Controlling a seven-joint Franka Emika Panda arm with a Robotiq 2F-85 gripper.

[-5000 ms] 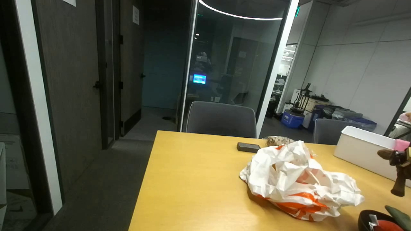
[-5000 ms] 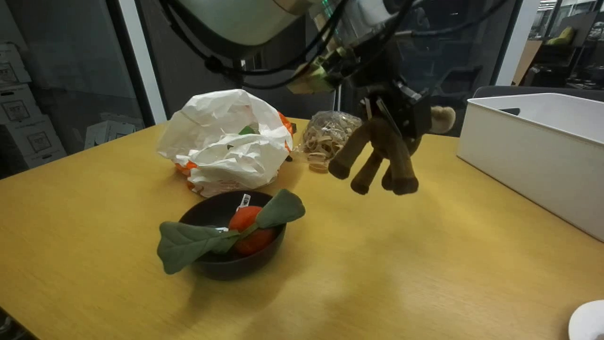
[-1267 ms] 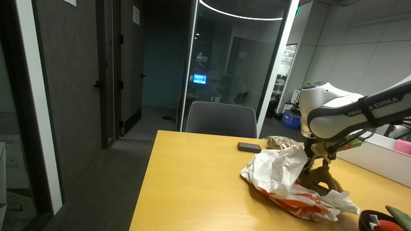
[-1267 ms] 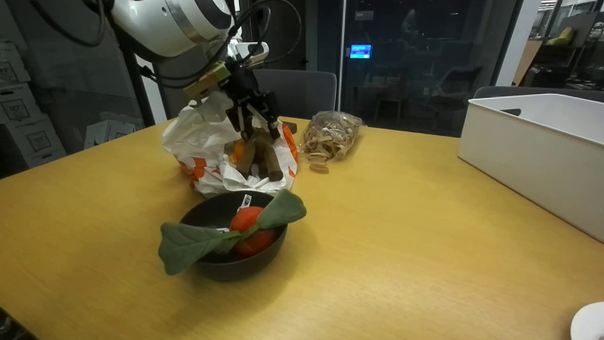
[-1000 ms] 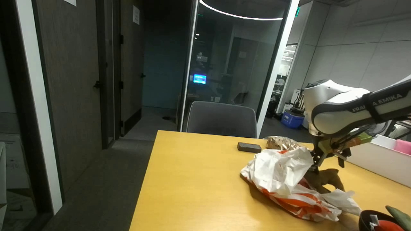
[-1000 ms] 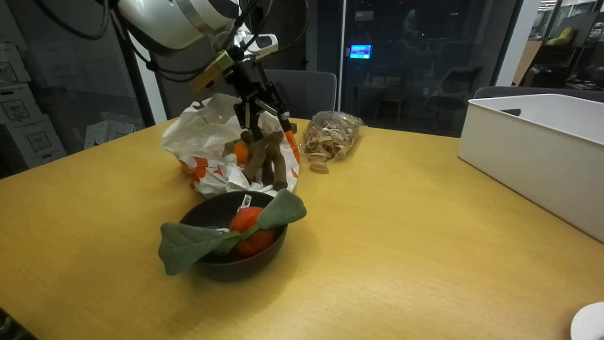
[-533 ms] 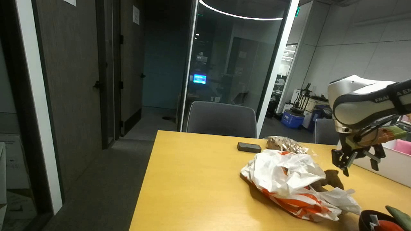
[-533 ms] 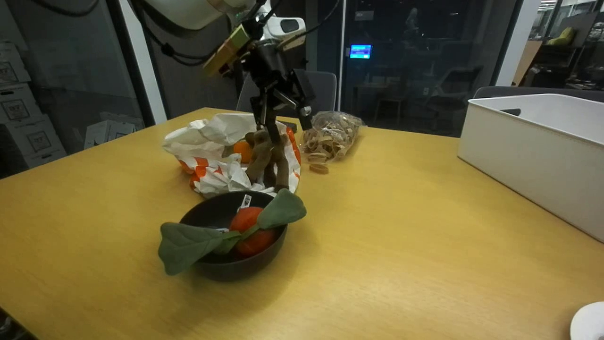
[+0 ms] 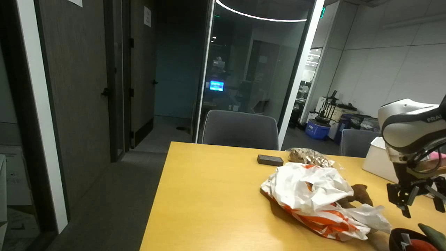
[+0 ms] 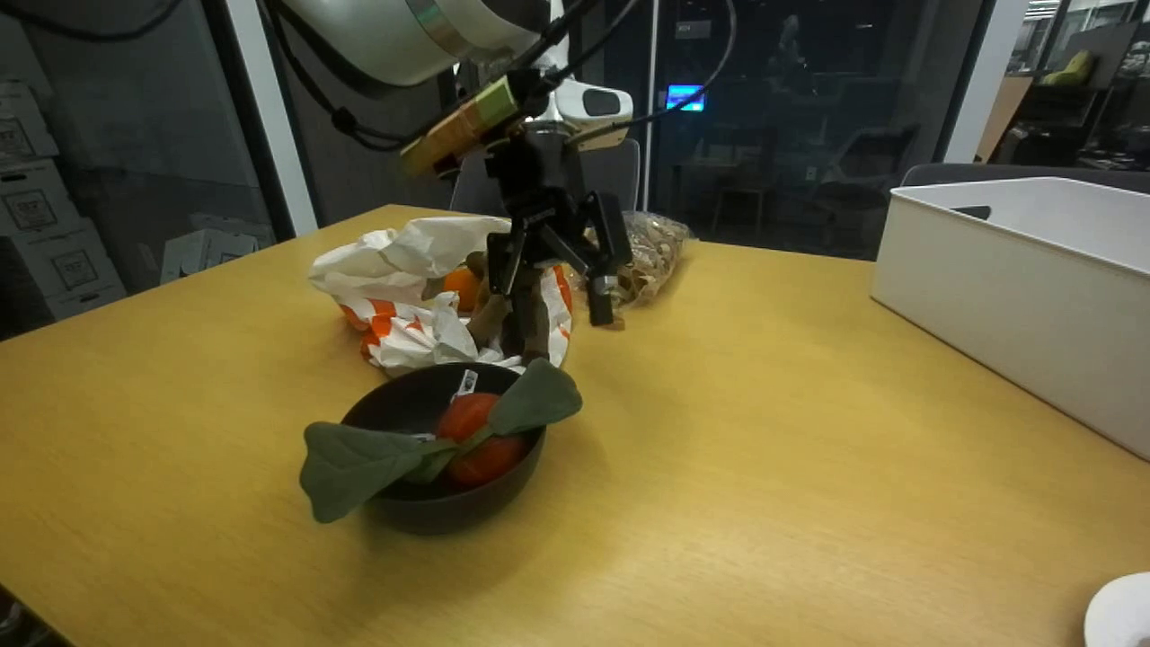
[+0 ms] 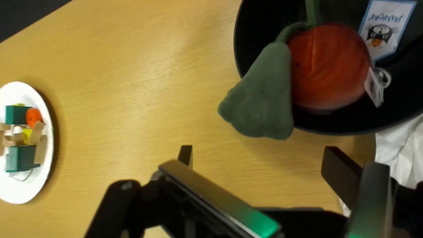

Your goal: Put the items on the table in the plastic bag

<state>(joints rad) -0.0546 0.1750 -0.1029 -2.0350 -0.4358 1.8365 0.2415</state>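
While the arm (image 10: 395, 38) reaches over the worktop (image 10: 809, 467), its gripper (image 11: 263, 165) stands with jaws spread wide, unloaded; seen from the wrist, wood shows between the fingers (image 11: 342, 175). Height over the wood: hard to judge. Just ahead of the jaws in the wrist view sits the bowl (image 10: 440, 517), black, holding the fruit (image 11: 330, 66), red, with a printed tag (image 11: 385, 29) beside it; one green leaf (image 11: 261, 96) droops over the rim towards the gripper.

Toy (image 9: 362, 195), brown: at the mouth of the bag (image 9: 306, 188), legs towards the bowl, lying against the plastic. Whether all of it is inside, cannot tell. In an exterior view a finger (image 10: 523, 310) crosses in front of its legs; in an exterior view the gripper (image 9: 422, 208) hangs off to the side with worktop visible between, so the two are apart.

Bag: white, orange-red print, crumpled and slumped on the worktop, its open side near the bowl. Within it, beside the toy, a round orange item (image 10: 462, 286), partly hidden.

On the worktop too: a clear pack (image 10: 660, 250) of tan loops near the bag; a dark block (image 9: 270, 160) near the pack; a white box (image 10: 1015, 296), well apart from the bowl; a white plate (image 11: 19, 194) carrying small pieces (image 11: 21, 158) in green, orange, yellow and tan
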